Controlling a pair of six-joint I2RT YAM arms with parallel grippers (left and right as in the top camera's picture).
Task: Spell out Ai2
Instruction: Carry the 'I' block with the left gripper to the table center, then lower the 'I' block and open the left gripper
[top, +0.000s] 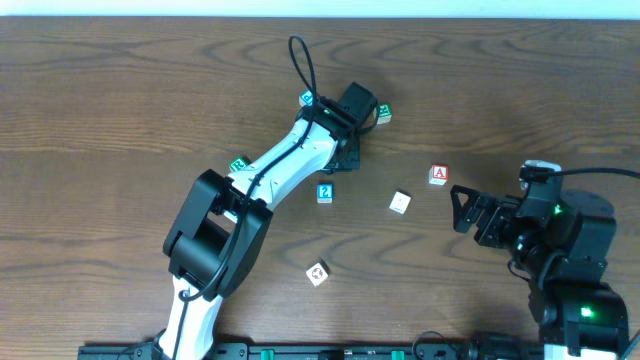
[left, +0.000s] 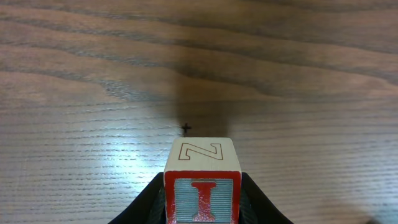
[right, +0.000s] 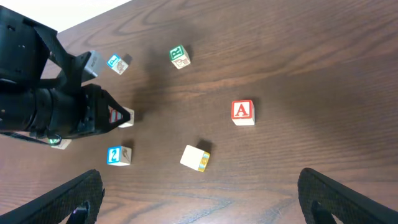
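Note:
My left gripper (left: 202, 208) is shut on the cube with the red "I" (left: 202, 163), held low over the wood; its top face shows a red outlined letter. In the overhead view this gripper (top: 347, 153) is at the table's middle back, and the cube is hidden under it. The "I" cube also shows in the right wrist view (right: 123, 116). The red "A" cube (top: 438, 175) (right: 242, 112) lies right of centre. The blue "2" cube (top: 324, 193) (right: 118, 155) lies just in front of the left gripper. My right gripper (top: 462, 207) (right: 205, 202) is open and empty, right of the "A" cube.
A white cube with a yellow side (top: 400, 202) lies between the "2" and the "A". Green-marked cubes (top: 383, 115) (top: 238, 165), a cyan-marked cube (top: 307, 98) and a black-marked cube (top: 318, 273) lie around. The left arm (top: 280, 165) crosses the table's left middle.

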